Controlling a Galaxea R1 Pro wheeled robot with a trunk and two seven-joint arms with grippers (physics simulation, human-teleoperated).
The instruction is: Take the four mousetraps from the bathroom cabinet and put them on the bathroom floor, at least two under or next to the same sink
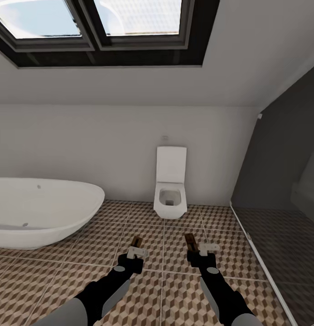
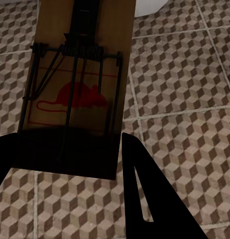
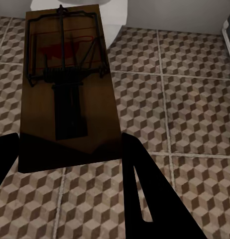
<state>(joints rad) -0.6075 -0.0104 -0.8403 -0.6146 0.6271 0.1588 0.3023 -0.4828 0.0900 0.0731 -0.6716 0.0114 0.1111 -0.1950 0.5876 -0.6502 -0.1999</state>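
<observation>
I carry two mousetraps — left gripper (image 1: pixel 137 248) pinching one (image 2: pixel 77 84), right gripper (image 1: pixel 193 246) pinching another (image 3: pixel 67 84) — above the bathroom floor (image 1: pixel 175 290); none placed yet.

Home bathroom, up under a sloped ceiling. Oval white bathtub (image 1: pixel 41 210) on the left, square wall-hung toilet (image 1: pixel 170 188) against the pale back wall. Skylight (image 1: pixel 98 22) with dark frame set in the slope overhead. Floor tiles (image 1: pixel 175 290) printed in brown-and-beige cubes. Dark glass partition (image 1: pixel 283 190) on the right.
</observation>
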